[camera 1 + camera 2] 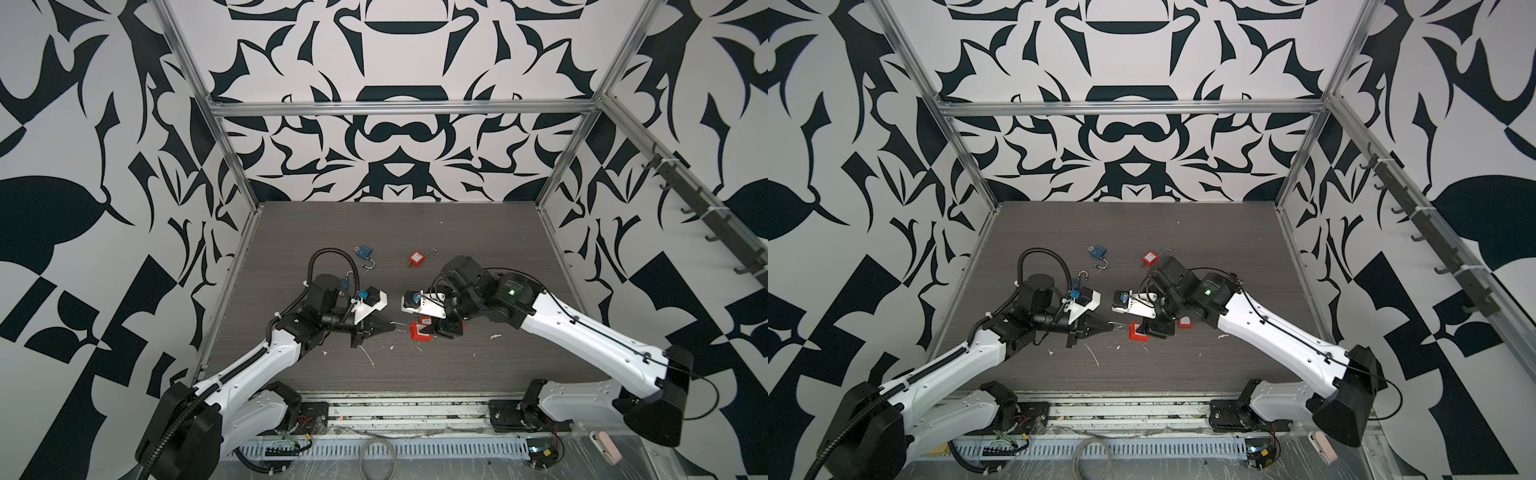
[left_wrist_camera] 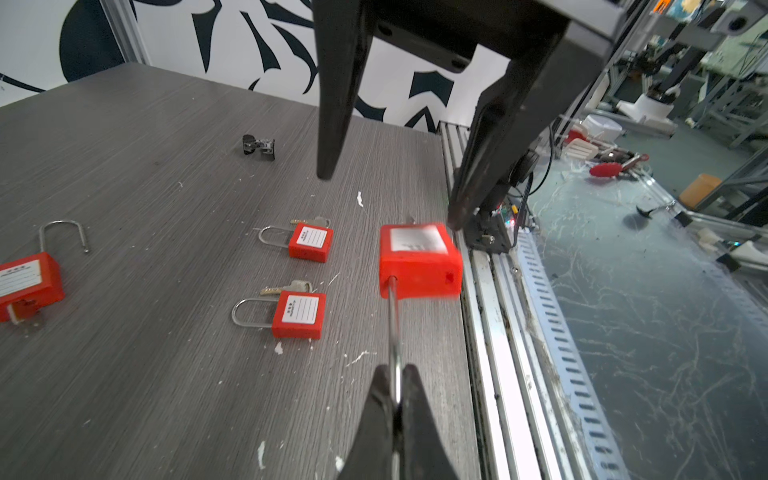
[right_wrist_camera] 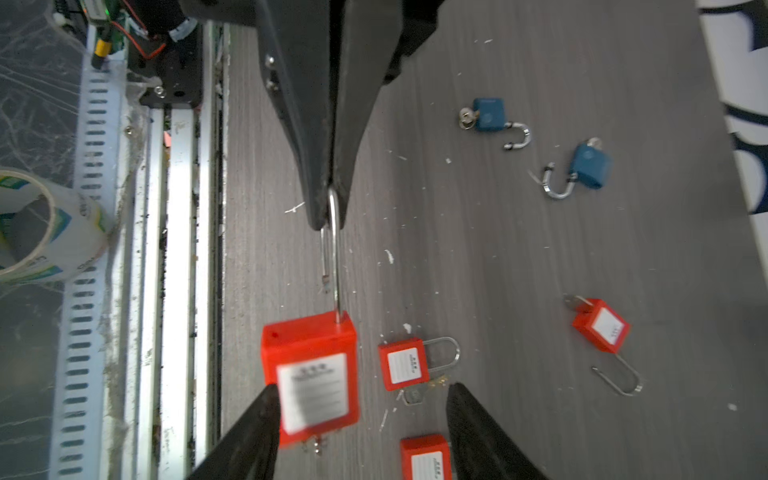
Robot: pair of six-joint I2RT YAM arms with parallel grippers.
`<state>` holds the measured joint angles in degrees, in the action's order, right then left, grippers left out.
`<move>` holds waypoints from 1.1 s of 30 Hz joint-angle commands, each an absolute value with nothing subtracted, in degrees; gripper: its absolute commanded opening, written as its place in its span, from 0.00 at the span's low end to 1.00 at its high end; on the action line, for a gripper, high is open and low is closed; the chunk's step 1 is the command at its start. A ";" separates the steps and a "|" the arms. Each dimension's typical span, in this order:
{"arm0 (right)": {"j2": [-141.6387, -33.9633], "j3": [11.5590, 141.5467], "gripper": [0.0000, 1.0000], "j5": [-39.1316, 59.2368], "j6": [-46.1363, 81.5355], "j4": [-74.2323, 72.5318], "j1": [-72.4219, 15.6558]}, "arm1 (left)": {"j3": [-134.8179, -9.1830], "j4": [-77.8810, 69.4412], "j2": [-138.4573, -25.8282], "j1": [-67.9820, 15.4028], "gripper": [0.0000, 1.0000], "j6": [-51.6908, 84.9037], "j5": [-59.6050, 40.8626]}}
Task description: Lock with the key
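1. My left gripper (image 2: 395,374) is pinched fully shut on the steel shackle (image 2: 394,328) of the red padlock (image 2: 419,262). The shackle's free end is out of the body.
2. My right gripper (image 3: 361,390) stands wide apart around that lock's body and grips nothing. One finger is at the body's edge and the other is well clear.
3. In both top views the red padlock (image 1: 419,332) sits between my two grippers, near the front edge of the table (image 1: 415,224).
4. A shut red padlock (image 2: 309,243) and a second shut red padlock (image 2: 299,313), keys in both, lie just beside it. In the top views my right wrist covers most of them.
5. From the held lock, an open red padlock (image 1: 415,258) lies at 12 o'clock and a blue padlock (image 1: 363,251) at 11. A second blue padlock (image 1: 345,284) at 10 o'clock is partly behind my left arm's cable.
6. A metal stub (image 3: 316,446) under the held body is blurred; it is probably the key.
7. The held lock's label is smeared and unreadable.
8. I cannot make out a small dark metal object (image 2: 258,146) farther along the table.
9. A tape roll (image 3: 41,232) beyond the table's rail is cut off by the frame edge.
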<state>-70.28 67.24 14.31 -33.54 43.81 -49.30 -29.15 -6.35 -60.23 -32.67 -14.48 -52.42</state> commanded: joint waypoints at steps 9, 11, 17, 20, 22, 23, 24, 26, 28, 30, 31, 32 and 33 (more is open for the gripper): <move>-70.19 67.16 0.65 11.75 -34.71 43.99 -49.15 | -28.26 -13.93 -57.37 -32.87 0.00 -8.83 -55.86; -71.14 67.95 0.64 12.85 -34.80 45.25 -49.21 | -27.70 -14.41 -56.47 -32.88 0.00 -9.02 -55.85; -73.26 69.94 0.59 19.07 -35.24 49.30 -49.13 | -27.33 -14.29 -55.02 -32.87 0.00 -10.43 -56.68; -73.67 70.10 0.54 19.44 -35.33 50.00 -49.12 | -27.68 -14.07 -55.22 -32.90 0.00 -11.40 -57.77; -73.55 70.14 0.53 20.32 -35.41 50.12 -49.12 | -27.94 -13.82 -55.51 -32.87 0.00 -12.08 -58.43; -73.32 70.22 0.52 20.67 -35.39 49.93 -49.09 | -28.28 -13.49 -55.63 -32.92 0.00 -12.61 -58.60; -73.20 70.29 0.51 20.96 -35.33 49.78 -49.13 | -28.47 -13.06 -55.72 -32.93 0.00 -13.04 -58.74; -72.99 70.53 0.48 22.45 -35.17 49.88 -49.09 | -28.95 -12.50 -55.89 -32.88 0.00 -13.74 -58.88; -73.44 71.16 0.44 24.22 -35.07 50.86 -49.13 | -29.27 -12.43 -56.07 -32.96 0.00 -13.91 -59.36; -74.06 71.62 0.38 25.42 -34.83 51.62 -49.11 | -29.52 -12.39 -56.25 -33.04 0.00 -14.13 -59.50; -74.26 71.73 0.36 25.55 -34.88 51.94 -49.13 | -29.53 -12.40 -56.25 -33.18 0.00 -14.28 -59.47; -74.48 71.81 0.32 25.35 -34.86 52.03 -49.13 | -29.70 -12.46 -56.25 -33.26 0.00 -14.45 -59.48; -74.61 71.89 0.28 25.31 -34.89 52.19 -49.12 | -29.70 -12.40 -56.25 -33.22 0.00 -14.42 -59.46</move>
